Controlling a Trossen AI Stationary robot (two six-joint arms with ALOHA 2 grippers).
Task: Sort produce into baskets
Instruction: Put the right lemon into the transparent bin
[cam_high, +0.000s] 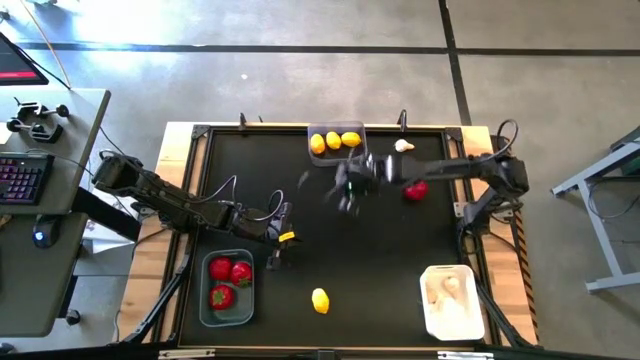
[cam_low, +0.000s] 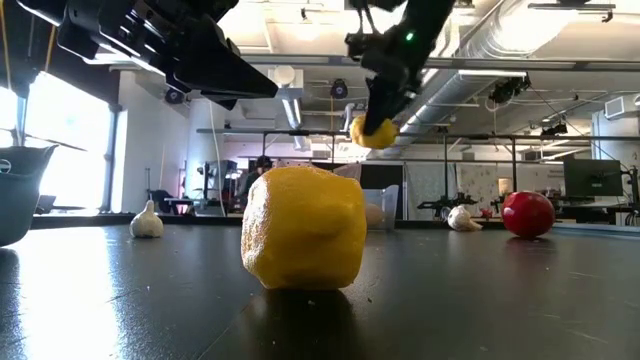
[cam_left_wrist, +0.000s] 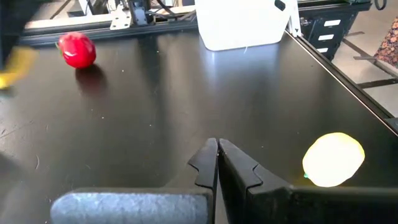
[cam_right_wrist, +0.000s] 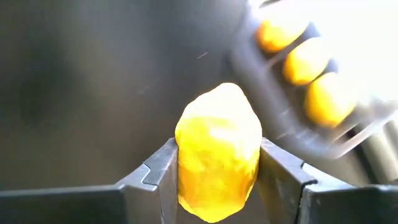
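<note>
My right gripper is shut on a yellow lemon and holds it in the air near the grey basket, which has three lemons in it. My left gripper is shut and empty, above the table's left middle. A second lemon lies on the table near the front edge. A red fruit and a garlic bulb lie on the table at the far right. My right gripper pinches the lemon's two opposite sides between its two fingers. In the low view the fingers come from above and point down. The lemon hangs at their lower ends, lifted clear of the table.
A grey basket with three red fruits stands at the near left. A white basket with garlic stands at the near right. The low view shows another garlic bulb on the table at the far left.
</note>
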